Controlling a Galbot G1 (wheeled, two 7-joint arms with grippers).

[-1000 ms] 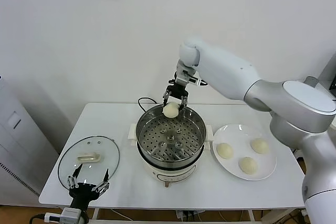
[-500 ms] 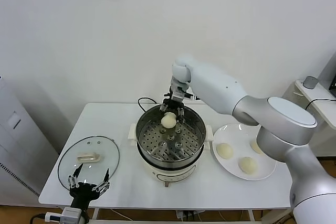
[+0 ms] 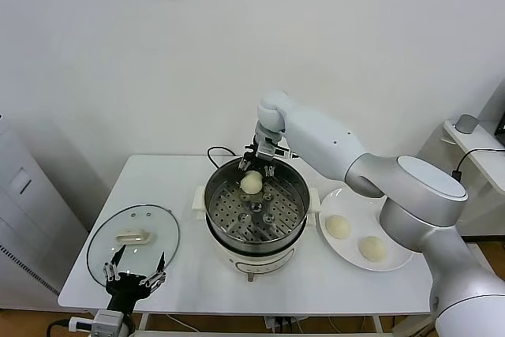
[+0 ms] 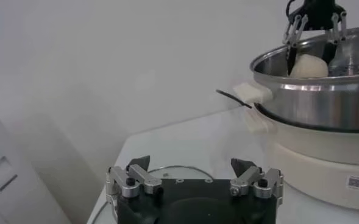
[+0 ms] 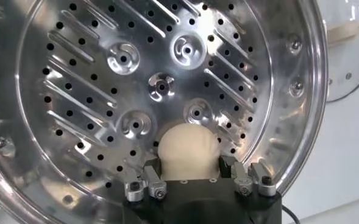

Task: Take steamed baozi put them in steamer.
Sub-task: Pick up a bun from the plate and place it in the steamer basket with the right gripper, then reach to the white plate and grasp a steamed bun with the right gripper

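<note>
The right gripper (image 3: 252,171) pinches a baozi (image 3: 251,184) inside the steamer (image 3: 256,211). The left gripper (image 3: 132,278), jaws spread, waits by the lid (image 3: 134,238).

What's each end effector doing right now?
Left end effector: open, empty, parked near the table's front edge.
Right end effector: shut on round cream-white baozi inside shiny steel steamer.

One cream-white baozi (image 3: 251,184) is sitting between the fingers of my right pincer (image 3: 257,165), low inside the steamer (image 3: 256,219) at its far side, just over the perforated tray (image 5: 136,79). Steamer is standing upright mid-tabletop, a shiny round steel pot on a white base. Three more baozi (image 3: 338,226) (image 3: 372,249) are lying domed side up on the plate to the steamer's right, apart from each other.
</note>
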